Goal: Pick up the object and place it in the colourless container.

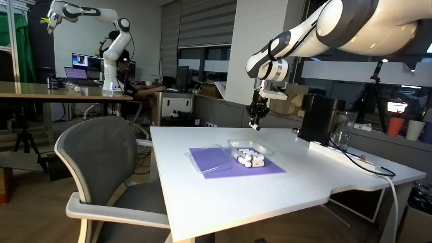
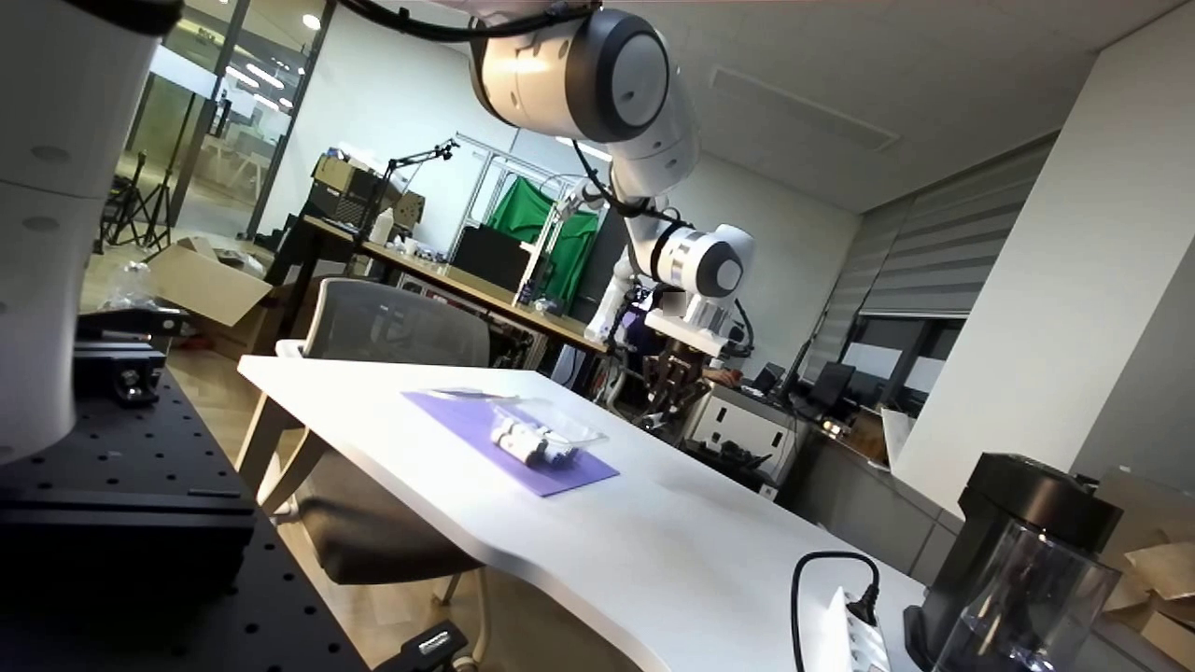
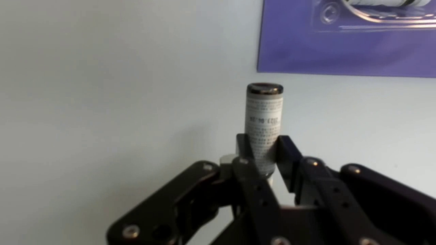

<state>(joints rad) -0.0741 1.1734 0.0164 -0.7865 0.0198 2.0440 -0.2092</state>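
One desk (image 1: 189, 202), one purple sheet (image 1: 219, 173), one clear container (image 1: 261, 147), one lid (image 1: 209, 158); one white tube (image 3: 264, 117) in the pincer (image 3: 262, 148) and several more tubes (image 1: 254, 160) in the container, too overlapped to count. The arm (image 1: 297, 42) reaches over the desk, wrist bent, pincer pointing down. The pincer grips the tube, dark end jutting out, above the desk, outside the container, off the sheet's corner.

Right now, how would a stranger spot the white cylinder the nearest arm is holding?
Find the white table, then the arm reaching over it. At its end, black jaws grip a dark-ended white cylinder. Its lookalikes lie in the clear container; this one alone hangs in midair.
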